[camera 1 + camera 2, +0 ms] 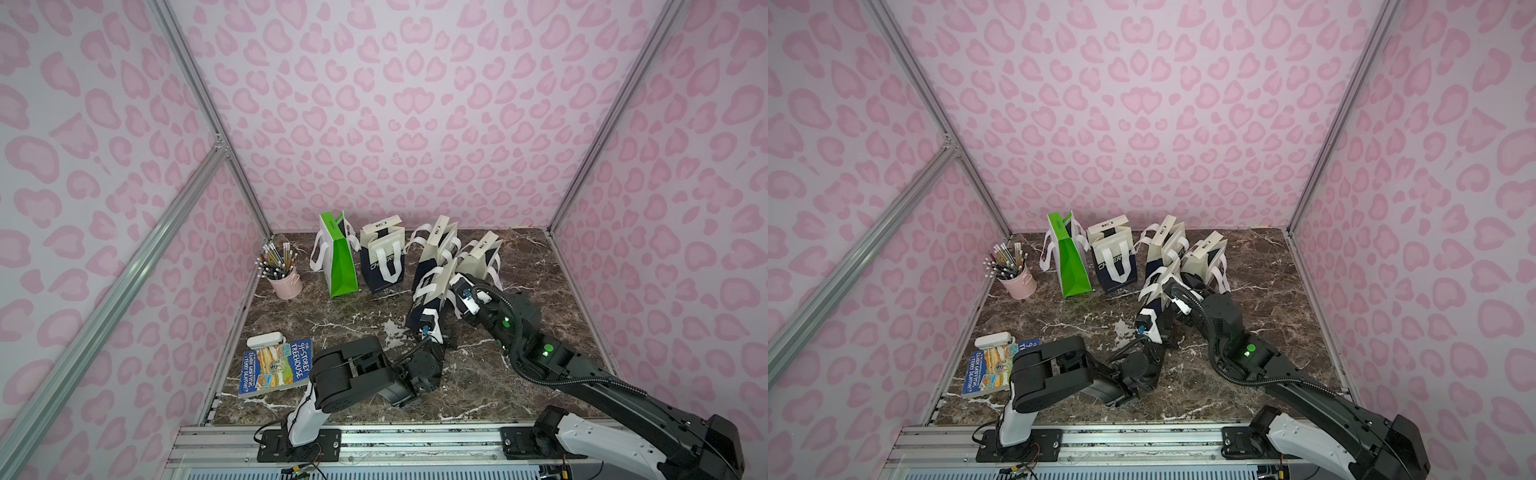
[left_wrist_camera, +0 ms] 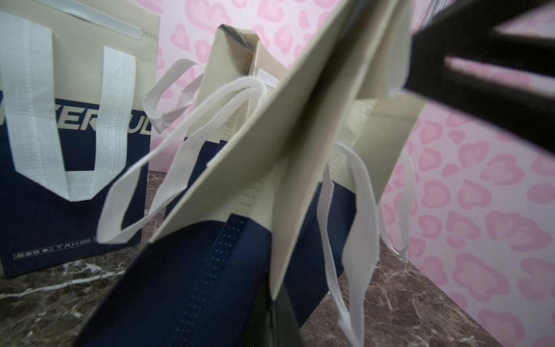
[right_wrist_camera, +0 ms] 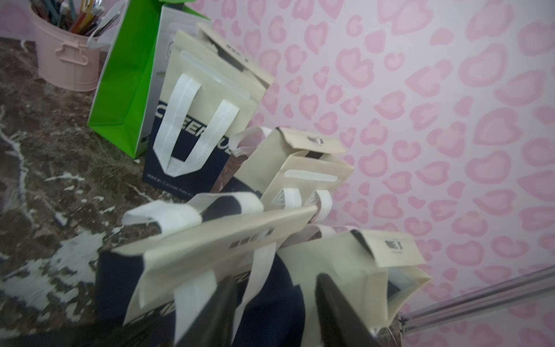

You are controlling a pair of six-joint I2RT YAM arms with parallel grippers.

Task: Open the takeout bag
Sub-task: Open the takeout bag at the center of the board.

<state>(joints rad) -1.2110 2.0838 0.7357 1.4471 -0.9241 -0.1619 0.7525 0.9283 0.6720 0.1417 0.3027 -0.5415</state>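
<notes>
Marble bench (image 1: 332,328) lies bare left of the left fingers (image 1: 430,319); other bags (image 1: 478,253) crowd just beyond the right fingers (image 3: 333,309). The navy-and-cream takeout bag (image 1: 430,286) leans between both: left fingers clenched on its lower side edge, right fingers released, spread with a handle strap (image 3: 258,270) between them.

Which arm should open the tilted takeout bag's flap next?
Likely right. The right gripper, open, sits at the takeout bag's top flap; the left gripper is shut on its lower body, bracing it.
</notes>
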